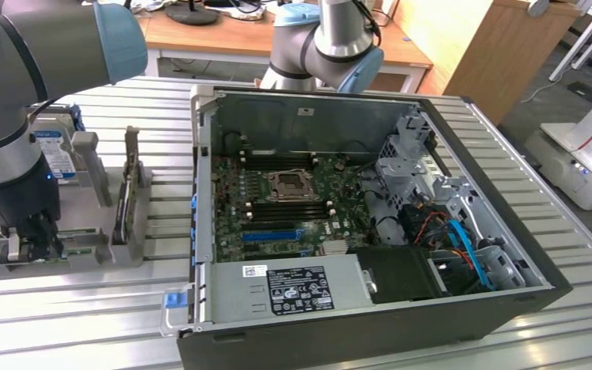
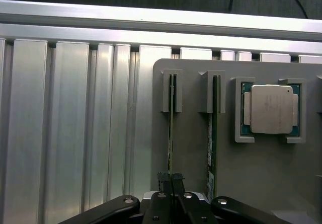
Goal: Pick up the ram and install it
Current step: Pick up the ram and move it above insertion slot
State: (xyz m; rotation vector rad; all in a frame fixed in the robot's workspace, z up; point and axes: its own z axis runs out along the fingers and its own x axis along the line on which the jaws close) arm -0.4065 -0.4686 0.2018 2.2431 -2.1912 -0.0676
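- My gripper (image 2: 171, 176) is clamped shut on the ram (image 2: 170, 126), which stands in the grey holder (image 2: 251, 176).
- I see a second stick (image 2: 213, 128) just beside it, then the processor chip (image 2: 271, 108).

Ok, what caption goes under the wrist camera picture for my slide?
Gripper pinching the ram standing on edge in its grey holder, processor chip nearby.

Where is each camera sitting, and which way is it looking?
Exterior view: up high off the arm, looking down at the table, open computer case and gray holder; the arm and gripper show.
Wrist view: on the wrist, looking down past the gripper, shut on the ram, at the holder and a processor chip.
Both show the gripper and gray holder.
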